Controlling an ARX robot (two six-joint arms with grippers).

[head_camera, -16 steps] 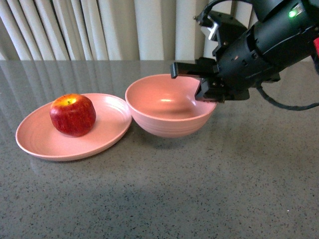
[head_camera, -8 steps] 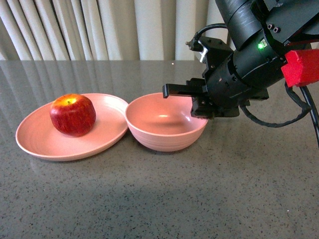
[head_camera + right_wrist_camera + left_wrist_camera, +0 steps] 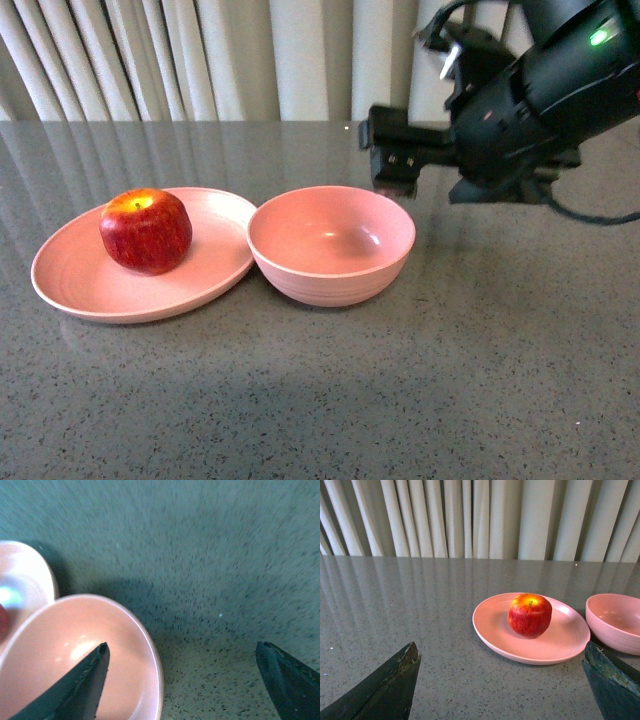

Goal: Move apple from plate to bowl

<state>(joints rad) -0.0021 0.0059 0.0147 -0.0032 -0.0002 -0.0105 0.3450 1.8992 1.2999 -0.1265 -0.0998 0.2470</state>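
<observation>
Right claw (image 3: 393, 152): hanging empty with jaws partly open, upper right of the front frame, over the right edge of the bowl (image 3: 330, 283).
Left claw (image 3: 496, 692): jaws gaping, gripping nothing, facing the apple (image 3: 530, 615); not showing in the front view.
Apple: sitting upright, stem dimple up, on the plate (image 3: 70, 285), left of centre.
Bowl: standing empty at centre, rim seeming to touch the plate's edge.
Step in hand: right claw drawing away after moving and letting go of the bowl.
Handling: approaching from above, straddling the widest girth, closing gently, lifting clear of both rims before crossing.
</observation>
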